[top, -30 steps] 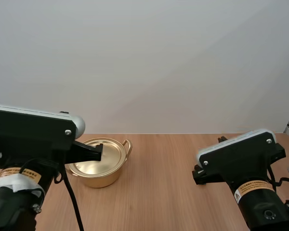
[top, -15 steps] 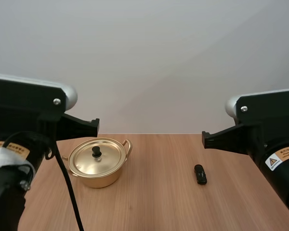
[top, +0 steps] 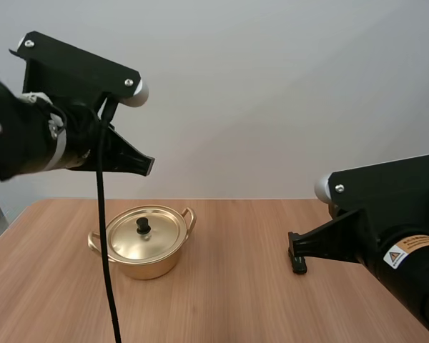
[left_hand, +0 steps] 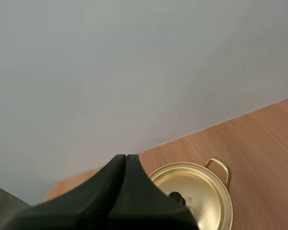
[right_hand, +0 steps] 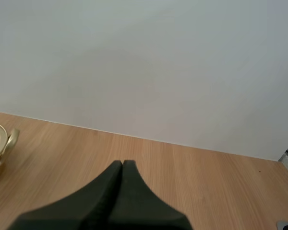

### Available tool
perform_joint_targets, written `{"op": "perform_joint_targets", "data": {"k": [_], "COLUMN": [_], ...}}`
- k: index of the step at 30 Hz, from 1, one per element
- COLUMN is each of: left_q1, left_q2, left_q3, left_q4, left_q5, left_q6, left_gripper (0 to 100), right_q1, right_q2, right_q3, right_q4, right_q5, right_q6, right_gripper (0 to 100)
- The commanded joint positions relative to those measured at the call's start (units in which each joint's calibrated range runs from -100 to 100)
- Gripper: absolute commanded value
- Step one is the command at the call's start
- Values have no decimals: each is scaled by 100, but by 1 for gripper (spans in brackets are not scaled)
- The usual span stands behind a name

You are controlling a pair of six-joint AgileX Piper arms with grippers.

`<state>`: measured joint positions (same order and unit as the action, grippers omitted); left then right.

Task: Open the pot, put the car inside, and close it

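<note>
A gold pot (top: 143,246) stands left of the table's middle, its lid on with a black knob (top: 142,226) on top. A small black car (top: 299,267) lies on the wood to the right, partly hidden behind the tip of my right gripper (top: 294,247). My left gripper (top: 147,166) hangs high above the pot. In the left wrist view my left gripper (left_hand: 125,157) is one dark wedge, shut on nothing, over the pot (left_hand: 206,191). The right gripper (right_hand: 122,163) is likewise shut and empty, with the pot's handle (right_hand: 9,139) off to one side.
The wooden table (top: 229,300) runs back to a plain grey wall. Bare wood lies between the pot and the car and in front of both.
My left arm has risen well above the pot. My right arm has risen a little, and its tip now covers part of the car. Pot and car have not moved.
</note>
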<state>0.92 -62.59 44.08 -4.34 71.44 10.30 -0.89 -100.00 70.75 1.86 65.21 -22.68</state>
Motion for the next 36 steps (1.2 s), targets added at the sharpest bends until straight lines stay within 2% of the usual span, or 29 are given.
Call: {"op": "perform_joint_targets", "data": {"k": [1, 14, 16, 17, 19, 22, 30, 36], "left_q1": [1, 1, 1, 1, 1, 1, 1, 1], "left_q2": [2569, 3571, 3677, 3708, 3768, 3824, 4203, 4544], "left_q3": [-747, -978, -978, -978, -978, -978, -978, -964], "left_q4": [-5, -141, -141, -141, -156, -160, -154, -475], "left_q5": [1459, 1401, 1434, 1453, 1494, 1541, 2088, 2021], "left_q6": [4, 178, 178, 178, 178, 178, 517, 712], "left_gripper": [0, 0, 9, 17, 44, 99, 100, 100], "right_q1": [6, 6, 6, 6, 6, 6, -8, -18], "right_q2": [0, 0, 0, 0, 0, 0, 0, 0], "right_q3": [-6, -6, -6, -6, -6, -6, -6, -6], "right_q4": [0, -12, -12, -12, -12, -12, -11, -11], "right_q5": [2, 2, 2, 2, 2, 2, 2, 2], "right_q6": [-8, -7, -7, -7, -7, -7, -7, -7], "right_gripper": [0, 0, 0, 0, 0, 0, 0, 0]}}
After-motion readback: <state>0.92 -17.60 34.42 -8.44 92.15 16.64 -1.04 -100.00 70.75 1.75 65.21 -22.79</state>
